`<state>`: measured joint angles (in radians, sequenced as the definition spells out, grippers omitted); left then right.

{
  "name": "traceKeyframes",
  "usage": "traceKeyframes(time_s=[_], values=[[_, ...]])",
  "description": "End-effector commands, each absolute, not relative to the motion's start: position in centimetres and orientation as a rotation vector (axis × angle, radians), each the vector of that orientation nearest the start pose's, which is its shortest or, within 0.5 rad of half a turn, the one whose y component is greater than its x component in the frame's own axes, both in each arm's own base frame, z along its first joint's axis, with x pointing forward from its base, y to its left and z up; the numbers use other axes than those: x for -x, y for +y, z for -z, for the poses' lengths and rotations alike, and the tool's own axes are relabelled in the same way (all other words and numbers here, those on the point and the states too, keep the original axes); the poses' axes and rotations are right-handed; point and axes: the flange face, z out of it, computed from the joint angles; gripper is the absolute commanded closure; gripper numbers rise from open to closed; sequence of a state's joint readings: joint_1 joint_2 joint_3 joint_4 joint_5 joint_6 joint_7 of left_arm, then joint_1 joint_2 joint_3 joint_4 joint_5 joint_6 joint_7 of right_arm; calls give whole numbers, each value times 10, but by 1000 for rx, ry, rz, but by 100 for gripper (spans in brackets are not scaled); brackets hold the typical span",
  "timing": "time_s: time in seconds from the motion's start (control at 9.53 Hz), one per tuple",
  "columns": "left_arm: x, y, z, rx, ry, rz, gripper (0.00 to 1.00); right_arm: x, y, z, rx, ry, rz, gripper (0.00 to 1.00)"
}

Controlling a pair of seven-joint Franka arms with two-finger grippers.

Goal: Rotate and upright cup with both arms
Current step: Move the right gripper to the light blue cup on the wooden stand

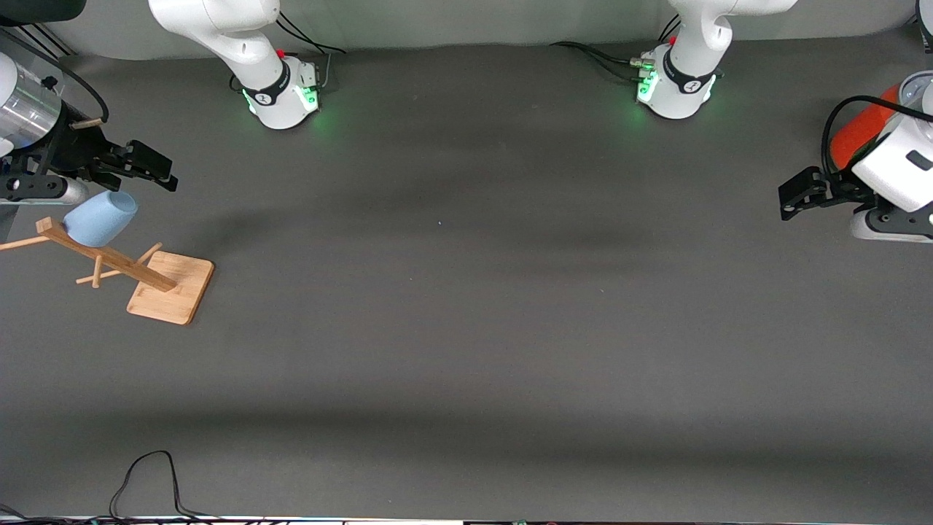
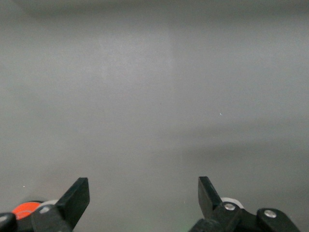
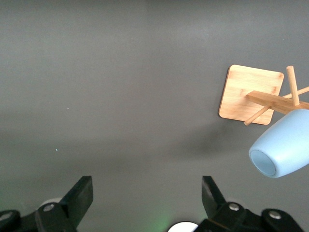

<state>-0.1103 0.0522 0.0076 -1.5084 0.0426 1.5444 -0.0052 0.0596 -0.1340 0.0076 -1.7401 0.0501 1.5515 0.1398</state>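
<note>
The cup (image 1: 100, 218) hangs mouth-down and tilted on a peg of the wooden rack (image 1: 109, 259), whose square base (image 1: 172, 287) sits on the grey worktop (image 1: 466, 328) toward the right arm's end. In the right wrist view the cup (image 3: 282, 150) shows its closed bottom. The right claw (image 1: 149, 169) hovers just above the cup, apart from it, its fingers (image 3: 79, 198) spread wide with nothing between them. The left claw (image 1: 798, 193) waits over the worktop at the left arm's end, fingers (image 2: 77, 198) wide apart and holding nothing.
</note>
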Motion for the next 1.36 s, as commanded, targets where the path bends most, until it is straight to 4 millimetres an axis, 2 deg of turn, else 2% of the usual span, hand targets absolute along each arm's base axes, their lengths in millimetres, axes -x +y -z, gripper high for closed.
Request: traceKeyframes(time_s=[0.0, 0.1, 0.21, 0.42, 0.52, 0.63, 0.73, 0.84, 0.94, 1.26], values=[[-566, -57, -628, 3099, 144, -8, 0, -503, 36, -621, 3093, 102, -81, 0], [-566, -57, -628, 3099, 144, -8, 0, -504, 31, -623, 3091, 120, -76, 0], [-566, -57, -628, 3099, 144, -8, 0, -511, 5, -619, 3085, 200, -90, 0], [-566, -57, -628, 3099, 144, -8, 0, -503, -68, -621, 2901, 497, -148, 0], [-566, -57, -628, 3099, 144, -8, 0, -500, -102, -613, 2863, 596, -168, 0], [-566, -57, -628, 3099, 144, -8, 0, -500, -128, -602, 2807, 810, -207, 0], [-566, -57, -628, 3099, 144, -8, 0, -494, -148, -592, 2701, 1109, -274, 0], [-566, -56, -628, 3099, 141, -8, 0, -489, -149, -583, 2622, 1307, -365, 0], [-566, -57, -628, 3099, 143, -8, 0, -488, -151, -573, 2603, 1354, -410, 0], [-566, -58, -628, 3099, 146, -11, 0, -498, -184, -520, 2578, 1450, -522, 0]])
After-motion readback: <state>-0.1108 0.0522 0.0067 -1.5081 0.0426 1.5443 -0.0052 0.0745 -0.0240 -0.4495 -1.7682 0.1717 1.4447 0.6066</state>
